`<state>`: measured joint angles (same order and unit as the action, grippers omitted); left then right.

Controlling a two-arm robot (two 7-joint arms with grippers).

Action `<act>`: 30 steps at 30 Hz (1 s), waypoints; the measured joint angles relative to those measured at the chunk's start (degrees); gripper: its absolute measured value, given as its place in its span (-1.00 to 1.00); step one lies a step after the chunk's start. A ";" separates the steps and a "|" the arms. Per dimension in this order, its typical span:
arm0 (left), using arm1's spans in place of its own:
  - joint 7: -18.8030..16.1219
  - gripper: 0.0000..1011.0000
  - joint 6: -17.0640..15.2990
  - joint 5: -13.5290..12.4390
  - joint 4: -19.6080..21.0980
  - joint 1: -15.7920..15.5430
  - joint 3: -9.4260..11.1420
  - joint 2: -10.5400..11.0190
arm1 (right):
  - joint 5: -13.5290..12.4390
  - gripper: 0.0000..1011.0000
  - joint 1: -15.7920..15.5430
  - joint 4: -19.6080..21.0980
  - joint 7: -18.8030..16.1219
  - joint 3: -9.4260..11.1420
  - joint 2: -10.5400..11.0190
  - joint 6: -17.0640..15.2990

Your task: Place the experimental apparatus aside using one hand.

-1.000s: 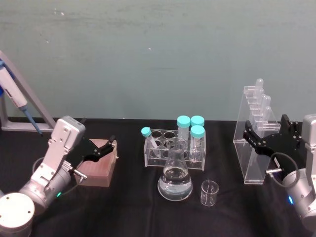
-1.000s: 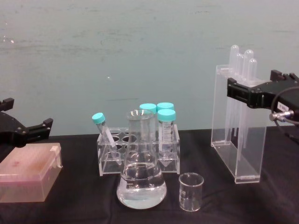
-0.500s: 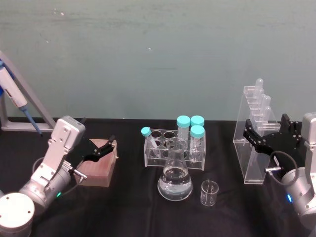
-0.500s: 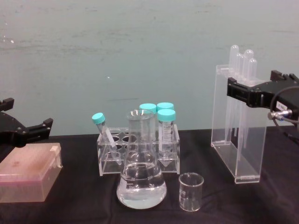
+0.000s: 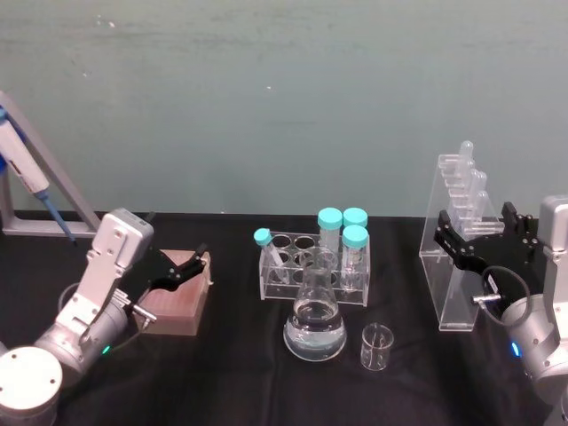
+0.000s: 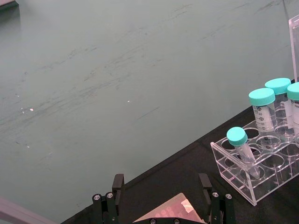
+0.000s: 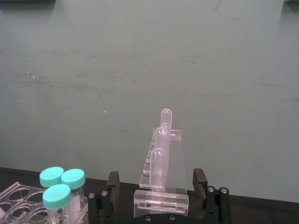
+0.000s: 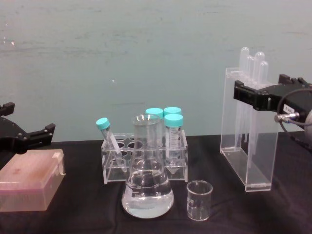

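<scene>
- The right tool (image 7: 155, 179) has edged leftward; its wide-spread jaws now straddle the pipette stand (image 8: 246, 156) near its top, not yet closed.
- Gripping looks next; the left tool (image 5: 190, 267) idles, spread wide, pink box (image 8: 29, 178) beneath it.

The right gripper (image 7: 156, 179) comes up from the lower edge, its two black fingers (image 7: 113, 179) spread wide and upright. The clear acrylic stand (image 7: 175, 161) sits between them, seen end-on. A gap seems to show on each side, though contact lower down cannot be ruled out. Plastic pipettes (image 7: 166, 117) hang in a row in the stand, their rounded bulbs poking above its top. Off to one side stand three teal-capped tubes (image 7: 56, 196) in a clear rack (image 7: 13, 196). A dull green wall (image 7: 140, 56) rises behind the black table (image 7: 266, 211).
</scene>
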<state>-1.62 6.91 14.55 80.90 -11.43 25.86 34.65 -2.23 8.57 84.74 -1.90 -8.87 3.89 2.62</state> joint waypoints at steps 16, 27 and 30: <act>0.00 0.98 0.00 0.00 0.00 0.00 0.00 0.00 | 1.37 0.98 0.42 -0.83 -0.92 1.33 -1.90 -0.58; 0.00 0.98 0.00 0.00 0.00 0.00 0.00 0.00 | 2.00 0.98 1.05 -1.53 -1.52 1.77 -2.40 -0.31; 0.00 0.98 0.00 0.00 0.00 0.00 0.00 0.00 | 2.18 0.98 1.17 -1.67 -1.53 1.80 -2.48 -0.25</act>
<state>-1.62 6.91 14.55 80.90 -11.43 25.86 34.65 -0.05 9.74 83.07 -3.43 -7.06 1.41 2.37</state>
